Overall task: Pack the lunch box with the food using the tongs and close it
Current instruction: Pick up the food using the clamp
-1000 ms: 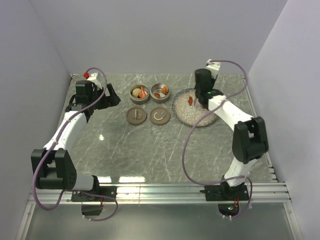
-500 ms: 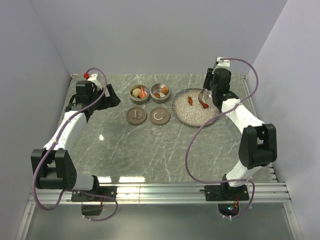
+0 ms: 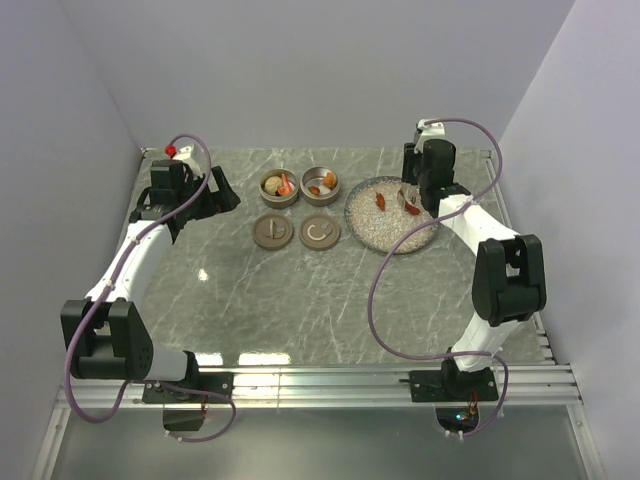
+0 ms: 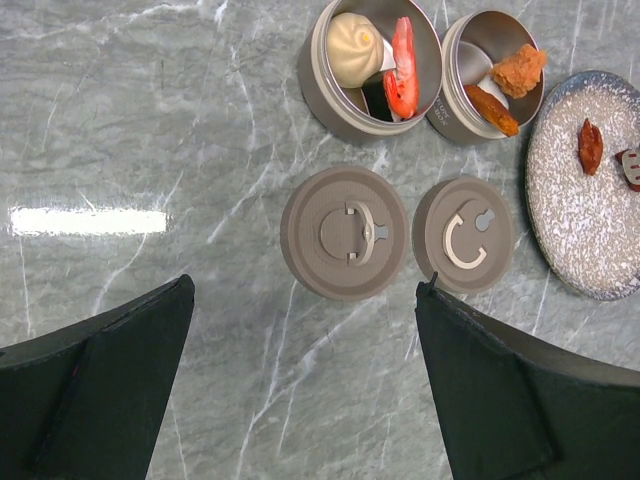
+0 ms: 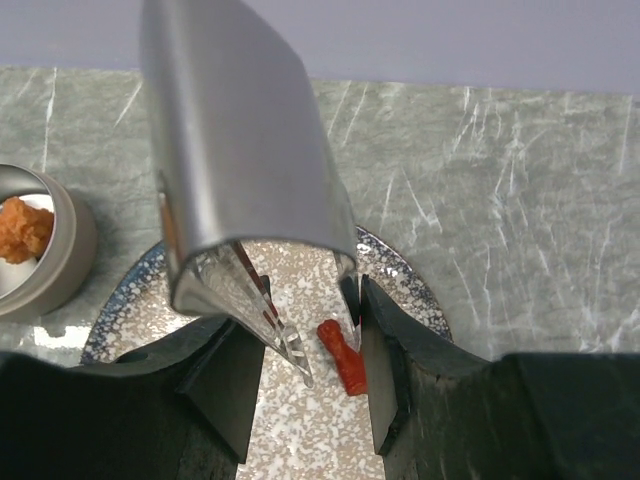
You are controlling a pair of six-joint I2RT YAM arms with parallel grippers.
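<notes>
The right gripper (image 5: 305, 345) pinches the grey metal tongs (image 5: 240, 150) between its fingers (image 5: 385, 380). The tongs' bent spine rises toward the wrist camera and their two thin arms reach down over the speckled plate (image 5: 415, 285). A red-orange food piece (image 5: 343, 368) lies on the plate between the tongs' tips, just beside the right-hand finger; whether a tip touches it cannot be told. A second red-orange piece (image 4: 590, 145) lies on the same plate, apart from the first and nearer the tins.

The left gripper (image 4: 305, 290) hangs over the marble table (image 4: 150, 120) with its fingers spread wide and nothing between them. In front of it two round lids, the larger lid (image 4: 345, 232) and the smaller lid (image 4: 463, 235), lie flat side by side. Beyond them stand two open tins: the larger tin (image 4: 325, 85) holds a beige bun (image 4: 355, 48) and a shrimp (image 4: 402, 80), the smaller tin (image 4: 455, 110) holds fried orange pieces (image 4: 518, 70)
</notes>
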